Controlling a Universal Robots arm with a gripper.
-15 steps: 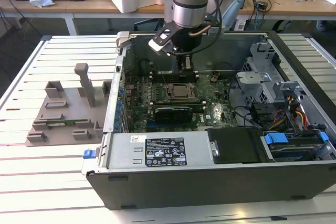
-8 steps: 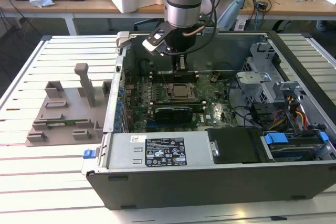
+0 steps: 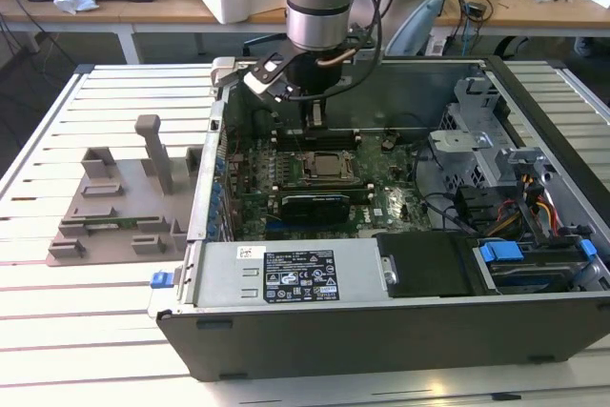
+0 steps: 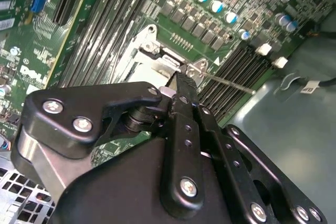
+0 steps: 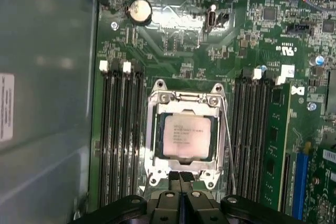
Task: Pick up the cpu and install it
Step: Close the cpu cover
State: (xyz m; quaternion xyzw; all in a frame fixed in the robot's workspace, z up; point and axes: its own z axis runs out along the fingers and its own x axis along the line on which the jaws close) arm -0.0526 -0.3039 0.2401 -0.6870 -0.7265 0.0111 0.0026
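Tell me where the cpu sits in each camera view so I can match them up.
Exterior view: the cpu lies in the motherboard socket inside the case, close to the gripper.
First wrist view: the cpu is the pale square inside the socket frame, just beyond the gripper.
Second wrist view: it is hidden behind the gripper.
Shared landmark: the silver socket frame.

Count's in: singles nearly everywhere!
One cpu (image 5: 186, 136), one gripper (image 5: 181, 178), one computer case (image 3: 381, 335), one grey fixture plate (image 3: 114, 221), one coin cell (image 5: 139, 10), two banks of memory slots (image 5: 122, 129).
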